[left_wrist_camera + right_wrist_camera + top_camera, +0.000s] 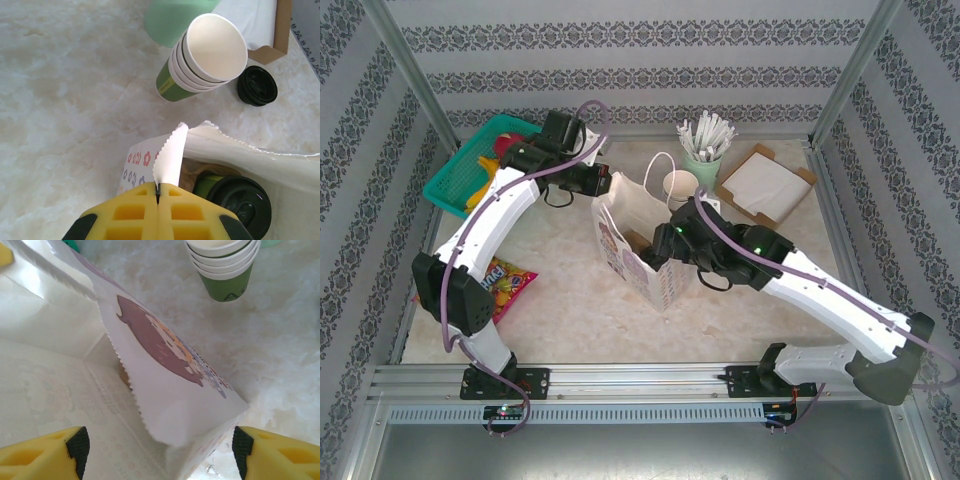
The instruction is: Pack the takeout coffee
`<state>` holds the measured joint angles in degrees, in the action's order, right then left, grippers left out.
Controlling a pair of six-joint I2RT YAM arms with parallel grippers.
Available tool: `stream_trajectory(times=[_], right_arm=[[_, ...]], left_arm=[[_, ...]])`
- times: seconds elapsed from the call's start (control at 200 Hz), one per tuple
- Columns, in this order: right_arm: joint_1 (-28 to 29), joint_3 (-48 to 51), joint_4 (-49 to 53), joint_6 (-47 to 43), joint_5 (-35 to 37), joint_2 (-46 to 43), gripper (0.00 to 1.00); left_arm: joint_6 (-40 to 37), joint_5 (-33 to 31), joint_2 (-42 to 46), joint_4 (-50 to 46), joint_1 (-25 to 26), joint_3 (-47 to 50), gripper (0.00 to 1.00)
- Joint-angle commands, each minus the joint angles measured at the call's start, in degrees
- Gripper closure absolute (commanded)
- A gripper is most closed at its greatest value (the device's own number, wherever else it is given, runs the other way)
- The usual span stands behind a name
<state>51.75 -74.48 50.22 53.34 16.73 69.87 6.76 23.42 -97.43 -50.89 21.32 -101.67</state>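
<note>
Top external: paper bag (658, 285) stands mid-table, mouth up. Left gripper (601, 190) at its far rim; right gripper (660, 244) low over the mouth. Stack of lidless cups (680, 185) just behind the bag.

Left wrist: left gripper (158, 192) closed, yellow pads pinching the bag's serrated rim (170, 155). Takeout coffee (241, 204) shows just past the rim, black lid up, apparently upright and inside the bag. Cannot tell whether it rests on the bag floor. Loose black lid (257, 86) lies on the table beside the cup stack (205, 55).

Right wrist: right gripper (160, 452) has its fingers wide apart, nothing between them but the bag's printed wall (165, 350). One finger seems inside the mouth, the other outside.

Judgement: the cup looks delivered, so the step is closing the right gripper on the bag's rim. Best done with one finger kept on each side of the rim. The left pinch should hold until then, or the light bag may tip and slop the coffee.
</note>
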Motion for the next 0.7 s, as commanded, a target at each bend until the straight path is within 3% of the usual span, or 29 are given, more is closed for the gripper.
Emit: stream_trajectory(times=[0.0,0.385,0.694], right_arm=[[-1.1,-3.1,-1.4,-2.6,-2.1,2.2,0.30],[-8.0,-8.1,-4.0,-11.7,-9.0,7.0,0.57],[-14.1,-16.3,-0.6,-20.3,-16.5,15.0,0.67]], left_arm=[[2.9,-3.1,3.3,1.4,0.2,1.5,0.96],[9.1,-5.0,9.0,3.1,0.2,6.9,0.93],[17.7,-1.8,14.0,4.8,0.2,11.8,0.87]])
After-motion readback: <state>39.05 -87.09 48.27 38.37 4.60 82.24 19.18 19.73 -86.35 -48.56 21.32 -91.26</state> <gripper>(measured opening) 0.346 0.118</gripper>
